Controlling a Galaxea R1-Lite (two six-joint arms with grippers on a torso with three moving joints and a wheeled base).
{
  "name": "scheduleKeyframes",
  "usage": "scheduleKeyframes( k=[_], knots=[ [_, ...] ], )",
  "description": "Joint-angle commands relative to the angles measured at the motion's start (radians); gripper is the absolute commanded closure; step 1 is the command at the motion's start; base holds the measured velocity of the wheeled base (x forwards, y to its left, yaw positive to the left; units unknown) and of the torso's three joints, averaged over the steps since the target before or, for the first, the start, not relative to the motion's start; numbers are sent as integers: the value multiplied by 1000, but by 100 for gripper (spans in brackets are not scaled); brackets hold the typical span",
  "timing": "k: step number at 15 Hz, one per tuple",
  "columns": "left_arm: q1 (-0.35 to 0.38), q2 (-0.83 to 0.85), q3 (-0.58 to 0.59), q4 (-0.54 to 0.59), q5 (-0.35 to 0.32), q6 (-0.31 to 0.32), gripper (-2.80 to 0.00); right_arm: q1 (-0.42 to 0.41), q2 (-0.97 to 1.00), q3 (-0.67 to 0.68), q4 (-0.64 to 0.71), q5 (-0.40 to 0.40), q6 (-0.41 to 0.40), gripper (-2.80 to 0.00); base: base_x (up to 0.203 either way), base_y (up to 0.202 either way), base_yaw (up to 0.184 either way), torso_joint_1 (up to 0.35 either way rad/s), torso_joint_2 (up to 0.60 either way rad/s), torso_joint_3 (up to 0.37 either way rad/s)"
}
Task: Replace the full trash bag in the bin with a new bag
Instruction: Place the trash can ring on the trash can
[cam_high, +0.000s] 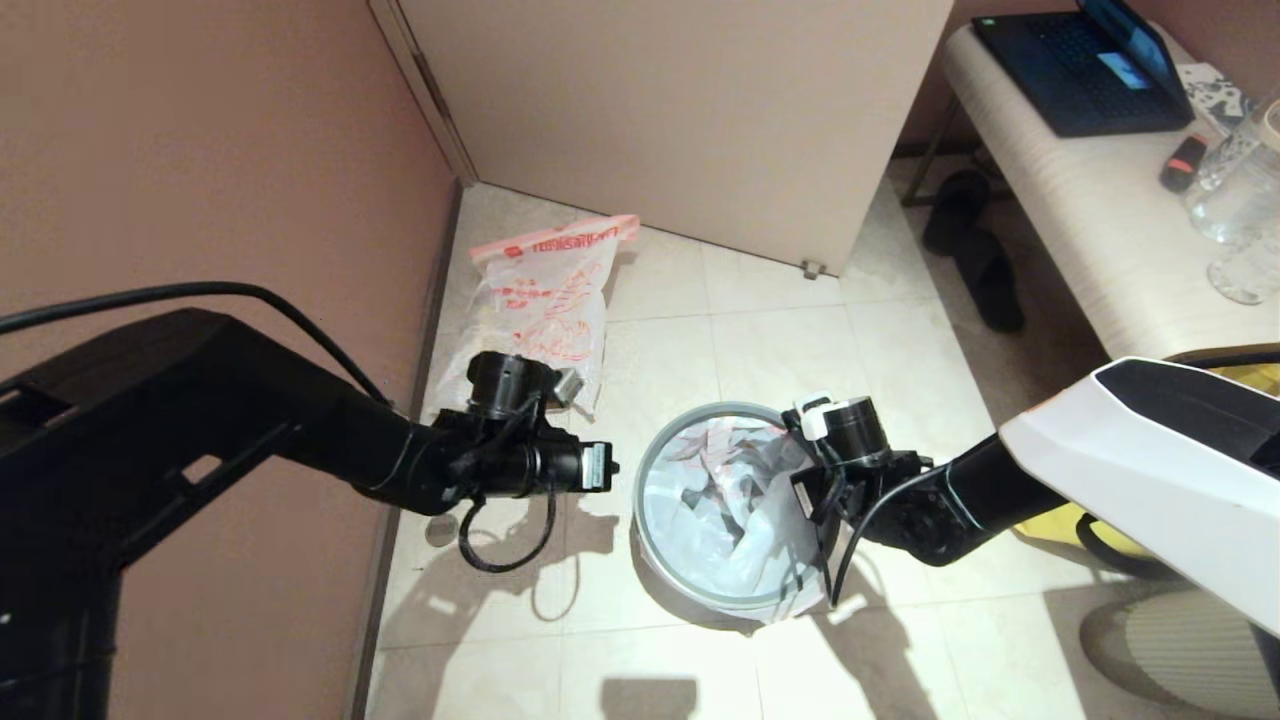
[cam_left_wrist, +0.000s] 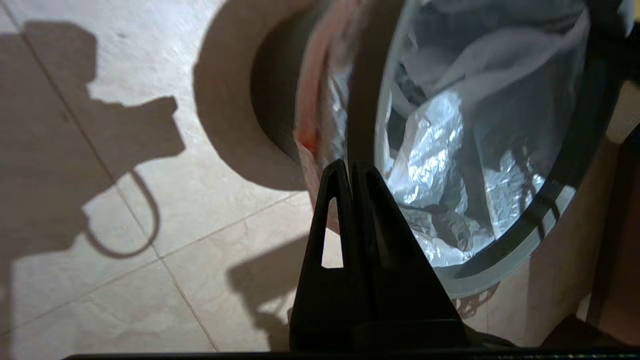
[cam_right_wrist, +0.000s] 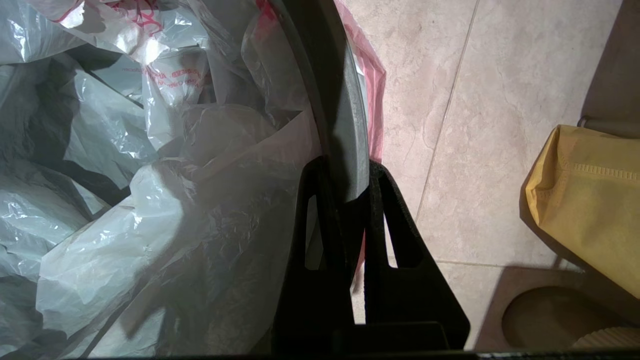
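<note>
At centre floor, the small round grey plastic bin (cam_high: 712, 590) with its grey ring rim (cam_high: 655, 455) holds the crinkly clear-whitish new bag (cam_high: 715, 505). At its three o'clock, the right hand (cam_right_wrist: 356, 170) pinches ring and bag edge. At nine o'clock, the left hand (cam_left_wrist: 348, 167) hangs closed, empty. At eleven o'clock lies the red-printed translucent full trash bag (cam_high: 545, 300); its contents are hard to make out.

fingers (cam_right_wrist: 380, 200) pinching grey ring (cam_right_wrist: 345, 135), new bag (cam_right_wrist: 165, 200)

Tiled floor (cam_high: 760, 340): bin (cam_high: 655, 560) centre, full trash bag (cam_high: 545, 300) by wall, slippers (cam_high: 975, 245) near bench, yellow bag (cam_right_wrist: 590, 195) right.
</note>
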Motion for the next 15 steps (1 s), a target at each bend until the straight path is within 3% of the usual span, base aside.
scheduleKeyframes(
  k=[1,5,7,9,15],
  knots=[
    [13,-54,5,1,-30,-2,0,0,5,-1,-3,-2,-1,0,0,0,0,0,0,0],
    [-14,-8,12,-1,-63,-10,0,1,5,-2,-3,-2,-3,0,0,0,0,0,0,0],
    [-11,2,20,-2,-211,-31,0,7,5,-4,-3,-2,-3,0,0,0,0,0,0,0],
    [9,28,18,-2,-293,-43,0,7,5,-6,-3,-2,-3,0,0,0,0,0,0,0],
    [36,165,-42,2,-297,-24,0,7,5,-9,-5,-2,-13,0,0,0,0,0,0,0]
  ],
)
